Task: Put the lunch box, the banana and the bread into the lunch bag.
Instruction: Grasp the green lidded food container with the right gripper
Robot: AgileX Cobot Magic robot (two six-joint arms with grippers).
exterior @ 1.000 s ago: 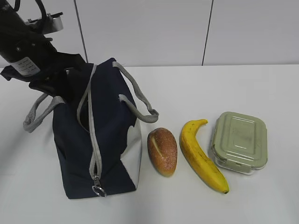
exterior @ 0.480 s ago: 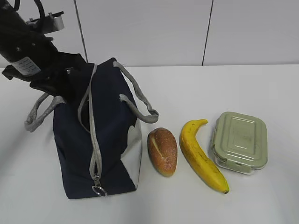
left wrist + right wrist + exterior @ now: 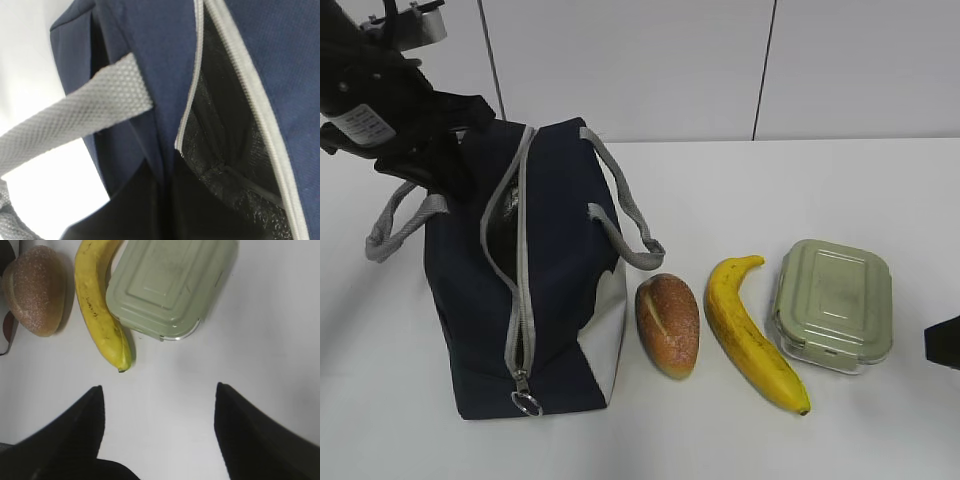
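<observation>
While the left arm (image 3: 390, 110) presses in at the far end of the lunch bag (image 3: 560, 300), seemingly holding its zipper mouth apart for loading, its jaws stand shut. Beside the bag on the counter (image 3: 840, 190) lie the bread (image 3: 667, 323), the banana (image 3: 748, 333) and the lunch box (image 3: 834, 303), none packed. Over bare counter near them, the right gripper (image 3: 159, 427) hangs with jaws wide apart, likely about to pick.

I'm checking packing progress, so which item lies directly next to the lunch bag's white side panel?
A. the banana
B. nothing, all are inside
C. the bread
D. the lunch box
C: the bread lies on the table beside the lunch bag, with the banana and lunch box farther right.
</observation>
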